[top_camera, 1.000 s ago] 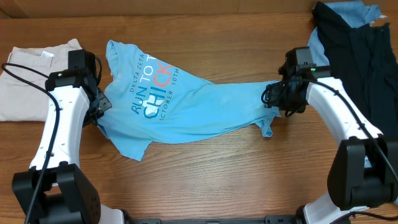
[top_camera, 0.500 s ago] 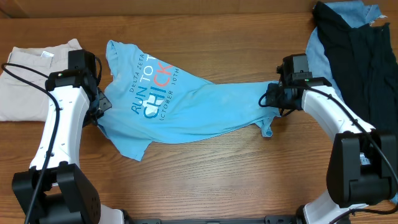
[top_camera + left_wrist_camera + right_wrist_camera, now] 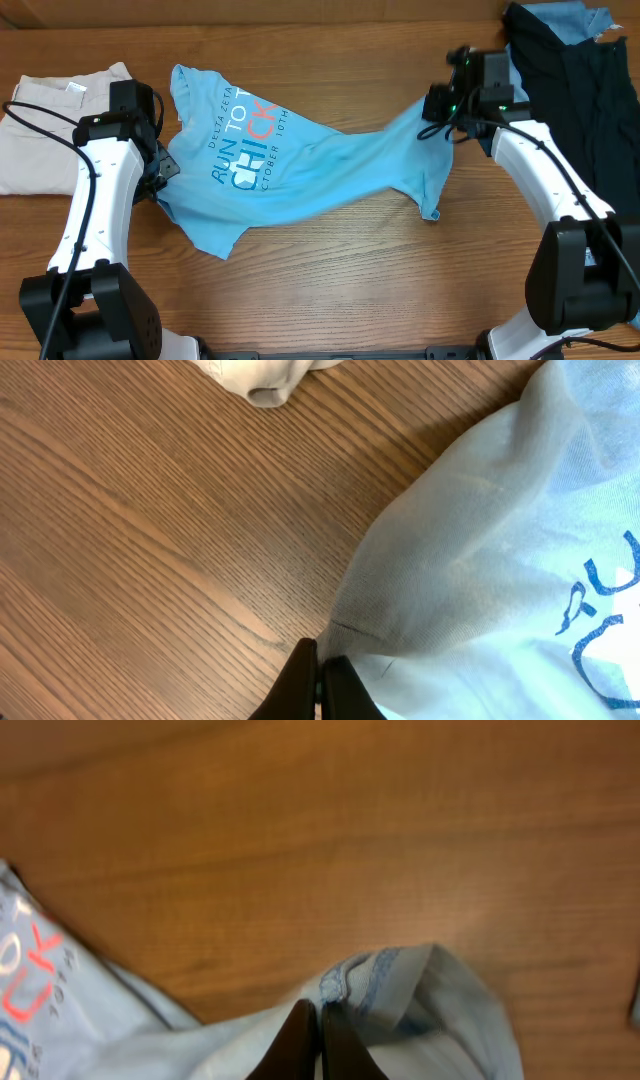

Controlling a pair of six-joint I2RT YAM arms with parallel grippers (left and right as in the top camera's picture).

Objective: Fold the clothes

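R gripper (image 3: 441, 104) has pulled its end of the T-shirt (image 3: 300, 170) up & back, pinching the hem. L gripper (image 3: 160, 172) (hasn't moved) pinches the other edge. Shirt's on the table (image 3: 330, 285), stretching out, ready for folding.

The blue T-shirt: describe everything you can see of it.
The T-shirt is light sky-blue and cotton-like, with blue, white and coral lettering on its front. It lies front-up, rumpled and unfolded, stretched across the wooden table. The left gripper pinches its edge; the right gripper pinches a stitched hem, apparently lifted off the table.
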